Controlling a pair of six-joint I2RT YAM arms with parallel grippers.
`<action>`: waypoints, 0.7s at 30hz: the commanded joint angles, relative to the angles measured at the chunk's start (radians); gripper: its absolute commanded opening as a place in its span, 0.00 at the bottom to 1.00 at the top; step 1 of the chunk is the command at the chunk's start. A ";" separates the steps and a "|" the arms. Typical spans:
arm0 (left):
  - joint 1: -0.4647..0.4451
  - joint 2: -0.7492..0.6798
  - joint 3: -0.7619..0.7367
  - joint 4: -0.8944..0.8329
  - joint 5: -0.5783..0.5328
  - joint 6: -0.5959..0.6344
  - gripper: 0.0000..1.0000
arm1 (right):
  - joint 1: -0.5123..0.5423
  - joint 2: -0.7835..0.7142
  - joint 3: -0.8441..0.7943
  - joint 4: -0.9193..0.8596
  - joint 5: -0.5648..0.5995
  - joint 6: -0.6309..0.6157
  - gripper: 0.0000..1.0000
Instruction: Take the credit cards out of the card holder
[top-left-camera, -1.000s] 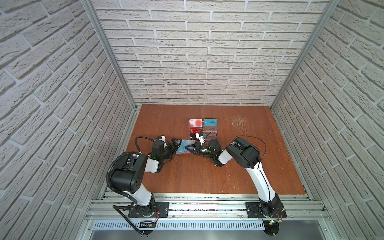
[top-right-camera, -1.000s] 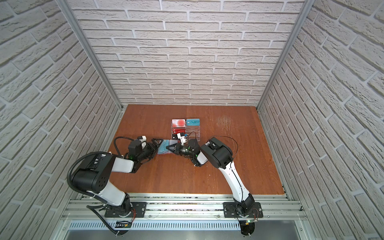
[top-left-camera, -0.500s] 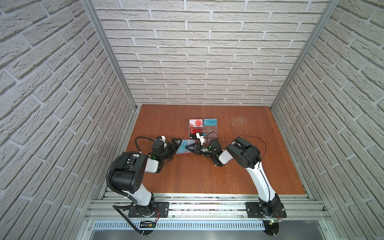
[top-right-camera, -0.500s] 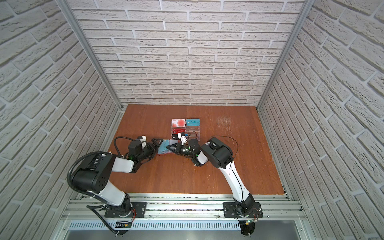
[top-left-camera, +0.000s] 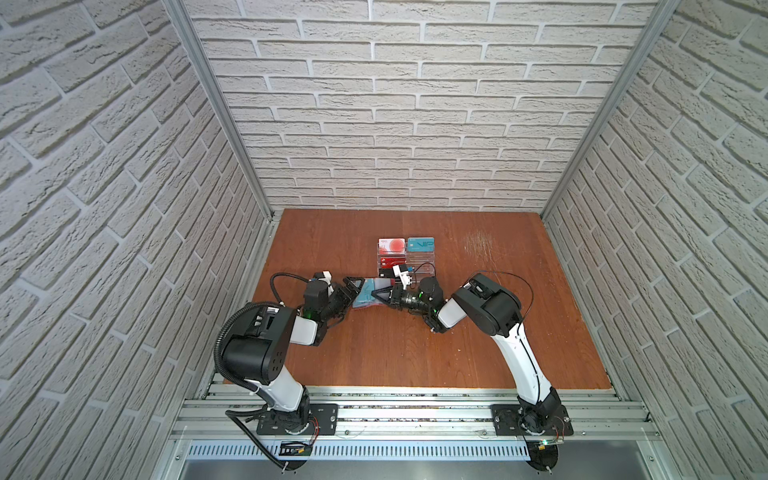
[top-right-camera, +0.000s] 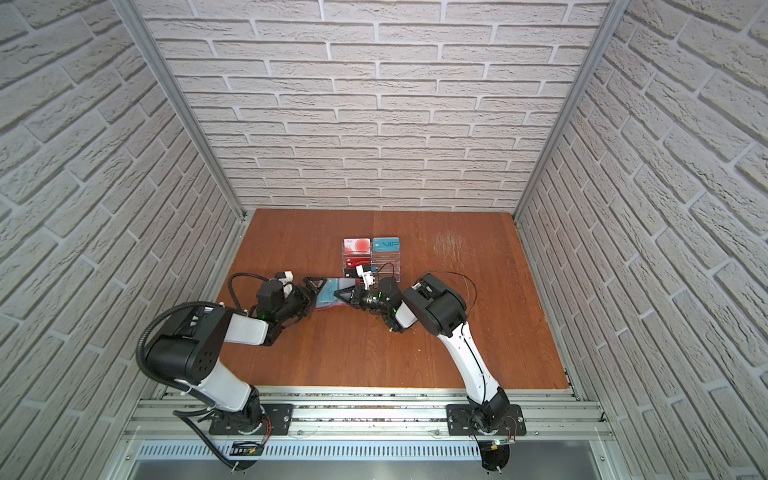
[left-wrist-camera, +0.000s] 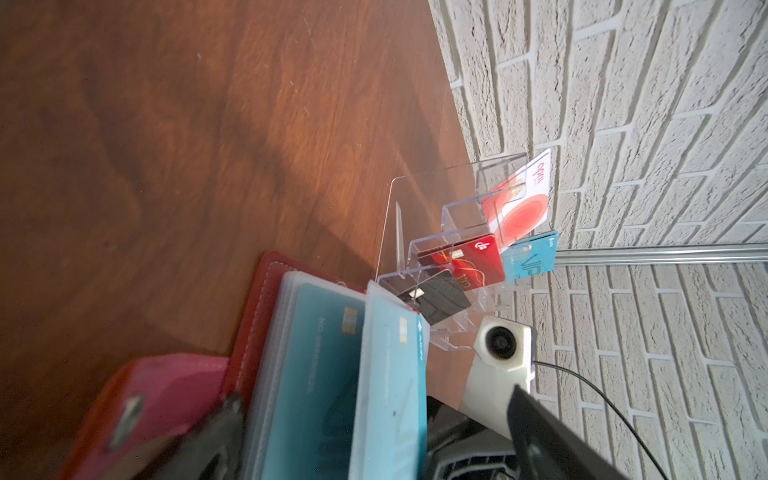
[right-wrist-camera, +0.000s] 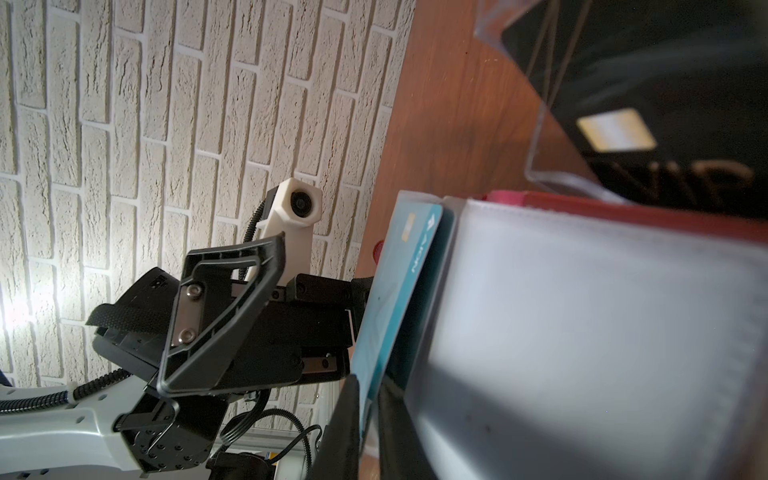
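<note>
The red card holder (top-left-camera: 360, 306) (top-right-camera: 323, 306) lies open on the table between my two grippers, its clear sleeve pages (right-wrist-camera: 582, 332) fanned up. My right gripper (right-wrist-camera: 368, 419) (top-left-camera: 376, 296) is shut on the edge of a teal credit card (right-wrist-camera: 395, 291) (left-wrist-camera: 390, 374) that stands partly out of the pages. A second teal card (left-wrist-camera: 320, 365) sits inside a sleeve. My left gripper (left-wrist-camera: 382, 449) (top-left-camera: 353, 296) is open wide, its fingers (left-wrist-camera: 220, 432) on either side of the holder's end, one beside the red flap (left-wrist-camera: 158, 399).
A clear acrylic tiered stand (top-left-camera: 419, 264) (top-right-camera: 386, 264) stands just behind the holder, holding a red-and-white card (left-wrist-camera: 523, 199), a teal VIP card (left-wrist-camera: 532, 262), a red card (left-wrist-camera: 478, 257) and a black card (left-wrist-camera: 440, 299). Brick walls close in three sides.
</note>
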 joint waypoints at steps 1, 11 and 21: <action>0.008 0.036 -0.024 -0.070 -0.012 0.011 0.98 | -0.010 -0.010 -0.010 0.073 -0.003 -0.001 0.13; 0.008 0.034 -0.025 -0.069 -0.012 0.009 0.98 | -0.010 -0.006 -0.009 0.072 -0.005 0.000 0.06; 0.009 0.037 -0.026 -0.072 -0.011 0.015 0.98 | -0.034 -0.060 -0.060 -0.023 -0.006 -0.058 0.06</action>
